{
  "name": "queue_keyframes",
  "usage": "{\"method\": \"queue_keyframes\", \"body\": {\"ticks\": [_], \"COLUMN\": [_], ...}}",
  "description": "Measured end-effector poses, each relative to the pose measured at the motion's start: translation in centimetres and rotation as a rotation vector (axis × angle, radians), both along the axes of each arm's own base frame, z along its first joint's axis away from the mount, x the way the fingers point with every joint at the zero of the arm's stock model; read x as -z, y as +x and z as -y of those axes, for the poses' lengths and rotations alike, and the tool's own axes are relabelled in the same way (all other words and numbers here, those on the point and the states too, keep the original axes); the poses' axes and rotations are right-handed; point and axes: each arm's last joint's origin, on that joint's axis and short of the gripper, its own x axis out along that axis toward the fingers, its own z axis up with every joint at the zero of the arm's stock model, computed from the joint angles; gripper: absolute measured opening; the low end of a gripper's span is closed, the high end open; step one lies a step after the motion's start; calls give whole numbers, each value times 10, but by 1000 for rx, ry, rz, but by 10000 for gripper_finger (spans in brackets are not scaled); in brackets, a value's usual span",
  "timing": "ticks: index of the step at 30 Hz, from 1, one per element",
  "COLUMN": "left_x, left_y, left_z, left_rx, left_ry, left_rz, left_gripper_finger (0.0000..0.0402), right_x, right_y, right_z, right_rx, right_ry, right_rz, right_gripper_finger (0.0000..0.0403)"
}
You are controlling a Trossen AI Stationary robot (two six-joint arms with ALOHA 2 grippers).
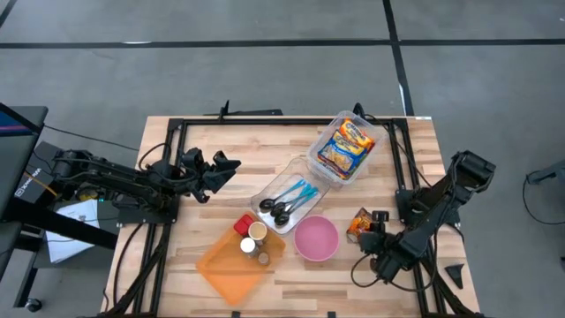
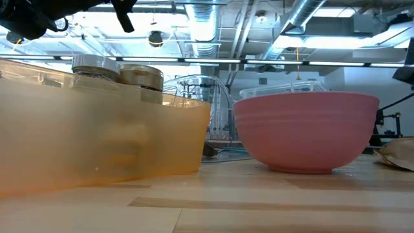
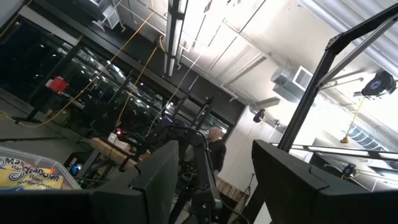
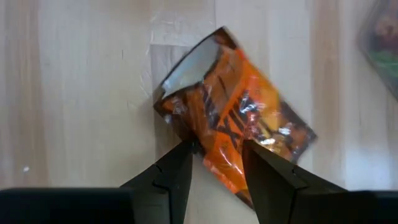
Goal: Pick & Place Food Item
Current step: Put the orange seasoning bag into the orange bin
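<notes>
An orange snack packet [image 1: 357, 222] lies on the wooden table, right of a pink bowl [image 1: 316, 238]. In the right wrist view the packet [image 4: 242, 118] is crinkled, with a silver torn corner. My right gripper [image 4: 217, 149] slants down over the packet's near end, open; one fingertip is at its crumpled edge and the other in front of its face. In the high view that gripper [image 1: 369, 234] is just near-right of the packet. My left gripper [image 1: 221, 168] is open and raised above the table's left side, holding nothing. My right gripper's fingers [image 4: 183, 165] stand over the packet's near end [image 4: 214, 155], slanting down from the table's near right. The packet lies crinkled between them. Whether the fingertips touch it, I cannot tell.
An orange tray [image 1: 231, 269] with small jars [image 1: 256, 231] sits left of the bowl. A clear box of spoons [image 1: 287, 201] lies mid-table, and a clear box of noodle packets [image 1: 344, 146] at the far right. A black frame [image 1: 177, 124] runs along the table's edges.
</notes>
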Motion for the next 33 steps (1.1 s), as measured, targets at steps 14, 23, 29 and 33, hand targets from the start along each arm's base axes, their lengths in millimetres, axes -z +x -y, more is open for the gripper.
{"method": "queue_keyframes", "body": {"ticks": [14,23,29,33], "left_x": [-1,-1,-1,-1], "left_y": [-1,-1,-1,-1], "left_z": [0,1,1,0], "left_rx": [18,23,19,19], "left_ry": [-31,-42,-45,-45], "left_rz": [14,17,16,20], "left_gripper_finger": [199,199,199,199], "right_x": [13,11,20,24], "right_y": [-1,3,7,8], "right_z": [3,-2,2,7], "right_rx": [-33,-47,-42,-22], "right_ry": [41,82,124,127], "right_rz": [9,32,82,91], "right_gripper_finger": [136,136,136,123]}}
